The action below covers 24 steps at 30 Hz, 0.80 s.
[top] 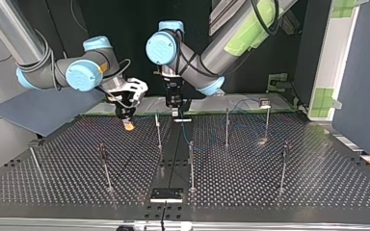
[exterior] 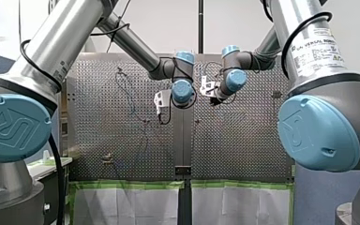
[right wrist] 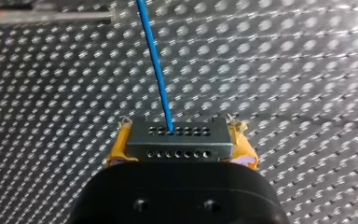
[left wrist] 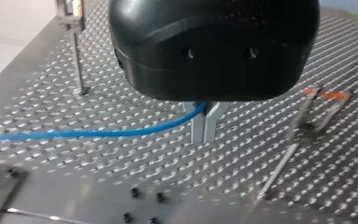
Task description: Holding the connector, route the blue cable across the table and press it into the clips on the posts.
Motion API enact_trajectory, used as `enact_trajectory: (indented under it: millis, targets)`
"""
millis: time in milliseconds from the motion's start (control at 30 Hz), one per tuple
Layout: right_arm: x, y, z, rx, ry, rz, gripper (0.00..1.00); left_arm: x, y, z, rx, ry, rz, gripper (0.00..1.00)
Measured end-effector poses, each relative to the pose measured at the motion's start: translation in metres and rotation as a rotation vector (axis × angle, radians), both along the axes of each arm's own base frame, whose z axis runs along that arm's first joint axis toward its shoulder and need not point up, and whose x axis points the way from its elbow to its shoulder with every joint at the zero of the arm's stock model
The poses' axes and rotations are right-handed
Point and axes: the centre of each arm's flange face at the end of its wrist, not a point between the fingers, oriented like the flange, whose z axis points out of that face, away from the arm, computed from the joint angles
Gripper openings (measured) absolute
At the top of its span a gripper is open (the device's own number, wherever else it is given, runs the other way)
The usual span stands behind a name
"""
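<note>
In the right wrist view my right gripper (right wrist: pixel 181 135) is shut on a grey metal connector (right wrist: pixel 177 145), clamped between its yellow pads (right wrist: pixel 119 144). The blue cable (right wrist: pixel 156 65) leaves the connector and runs ahead over the perforated table. In the left wrist view my left gripper (left wrist: pixel 204 137) has its metal fingers shut on the blue cable (left wrist: pixel 98 134), which trails off to one side just above the table. In the top view my left gripper (top: pixel 174 114) hangs near the middle back, and my right gripper (top: pixel 128 125) is to its left.
Several thin posts stand on the table, among them ones at the top view's middle (top: pixel 158 130), front middle (top: pixel 191 163) and right (top: pixel 284 163). A post with a clip (left wrist: pixel 77 46) and a leaning rod with an orange tip (left wrist: pixel 303 112) flank my left gripper. A black plate (top: pixel 166 195) lies at the near edge.
</note>
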Motion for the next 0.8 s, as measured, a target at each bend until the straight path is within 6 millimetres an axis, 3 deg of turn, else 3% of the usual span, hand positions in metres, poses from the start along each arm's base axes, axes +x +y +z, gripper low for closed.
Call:
enact_trajectory:
  millis: [200, 433, 800]
  targets:
    - [-0.007, 0.006, -0.022, 0.010, 0.000, -0.010, 0.00, -0.005, 0.000, -0.045, 0.031, 0.037, -0.051, 0.00]
    - [-0.008, 0.009, -0.059, 0.022, 0.007, -0.006, 0.00, 0.001, -0.006, -0.081, 0.017, 0.050, -0.101, 0.00]
    - [-0.010, 0.002, -0.094, 0.050, 0.030, -0.008, 0.00, 0.014, -0.013, -0.088, -0.039, 0.014, -0.177, 0.00]
